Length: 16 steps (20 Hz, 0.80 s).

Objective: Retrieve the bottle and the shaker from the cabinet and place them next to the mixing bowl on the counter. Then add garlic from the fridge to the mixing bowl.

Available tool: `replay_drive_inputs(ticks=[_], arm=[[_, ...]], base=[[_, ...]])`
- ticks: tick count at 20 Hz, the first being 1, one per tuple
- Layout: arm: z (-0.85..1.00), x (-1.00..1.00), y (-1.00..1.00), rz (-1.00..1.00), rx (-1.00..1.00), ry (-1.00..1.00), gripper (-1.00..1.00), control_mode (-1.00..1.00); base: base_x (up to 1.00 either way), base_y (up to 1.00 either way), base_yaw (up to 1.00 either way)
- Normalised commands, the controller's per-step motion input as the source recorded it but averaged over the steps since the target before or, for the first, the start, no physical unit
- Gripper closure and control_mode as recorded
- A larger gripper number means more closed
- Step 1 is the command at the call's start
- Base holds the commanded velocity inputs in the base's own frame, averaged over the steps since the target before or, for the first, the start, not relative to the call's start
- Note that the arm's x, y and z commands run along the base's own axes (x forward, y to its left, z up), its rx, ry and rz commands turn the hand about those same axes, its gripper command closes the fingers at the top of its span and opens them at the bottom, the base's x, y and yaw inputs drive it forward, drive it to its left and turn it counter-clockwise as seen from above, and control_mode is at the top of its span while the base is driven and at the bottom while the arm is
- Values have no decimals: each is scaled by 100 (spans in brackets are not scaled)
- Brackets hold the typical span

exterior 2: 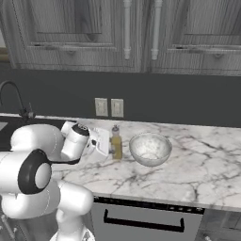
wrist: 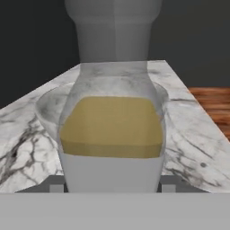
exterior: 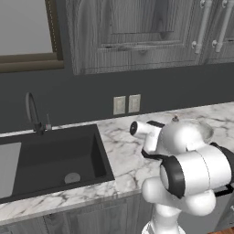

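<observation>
A clear bottle [exterior 2: 116, 143] with yellow liquid and a grey cap stands upright at the marble counter [exterior 2: 197, 169], just left of the speckled mixing bowl [exterior 2: 150, 149]. My gripper [exterior 2: 111, 147] reaches in from the left and is shut on the bottle's lower body. In the hand view the bottle [wrist: 112, 126] sits tight between the two fingertips [wrist: 56, 185], with the bowl's rim [wrist: 47, 105] right behind it. I cannot tell whether the bottle's base touches the counter. The bottle's cap [exterior: 175, 119] peeks above my arm. The shaker, the garlic and the fridge are out of view.
Upper cabinet doors [exterior 2: 127, 33] hang shut above the counter. A dark sink [exterior: 55, 160] with a faucet [exterior: 34, 114] lies to the left. Two wall outlets [exterior 2: 109, 107] sit behind the bottle. An appliance handle [exterior 2: 141, 221] runs under the counter edge.
</observation>
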Motion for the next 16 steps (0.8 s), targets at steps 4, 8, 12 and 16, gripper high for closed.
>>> replay_drive_inputs(ticks=[4, 8, 12, 16], arm=[[-5, 28, 0, 0, 0, 0, 100, -100], [-9, 24, -1, 0, 0, 0, 100, -100], [-7, 3, -10, 0, 0, 0, 100, -100], [-3, 0, -8, -1, 0, 0, 100, -100]], base=[[0, 0, 0], [0, 0, 0], [0, 0, 0], [0, 0, 0]])
